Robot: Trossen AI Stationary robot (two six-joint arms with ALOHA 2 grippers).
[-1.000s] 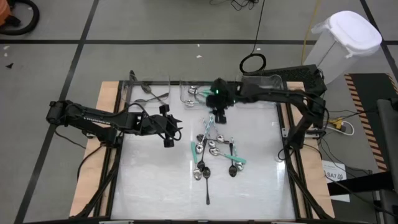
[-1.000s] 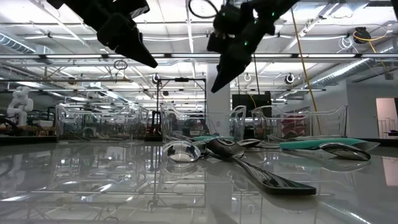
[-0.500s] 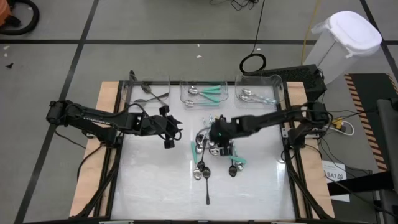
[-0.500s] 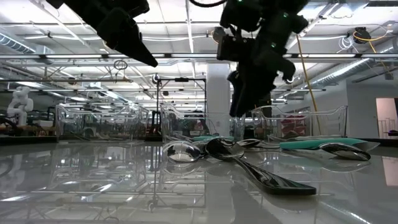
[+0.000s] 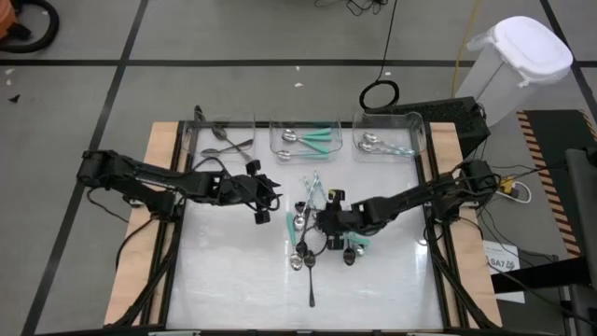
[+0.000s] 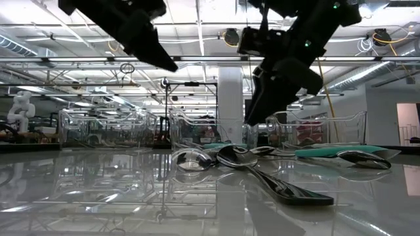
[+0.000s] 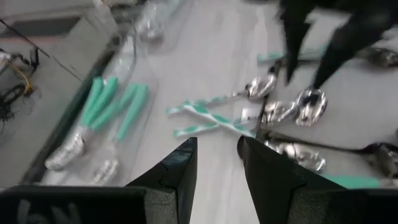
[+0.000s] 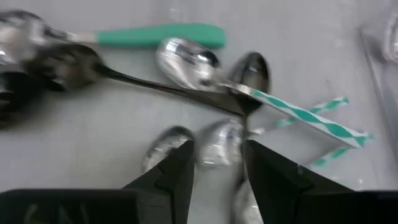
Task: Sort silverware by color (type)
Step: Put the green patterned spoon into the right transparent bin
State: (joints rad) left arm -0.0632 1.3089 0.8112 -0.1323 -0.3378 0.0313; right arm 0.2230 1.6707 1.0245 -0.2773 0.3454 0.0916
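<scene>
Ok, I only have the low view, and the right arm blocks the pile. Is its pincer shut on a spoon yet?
Observer: No. The right pincer is open over the pile. A silver spoon bowl lies on the table below the gap and does not look gripped.
Operator: And the left arm?
Observer: The left pincer hovers open and empty just left of the pile.
Operator: Which bin takes the teal handles?
Observer: The middle bin of the three along the far edge already holds the teal-handled spoons.
</scene>
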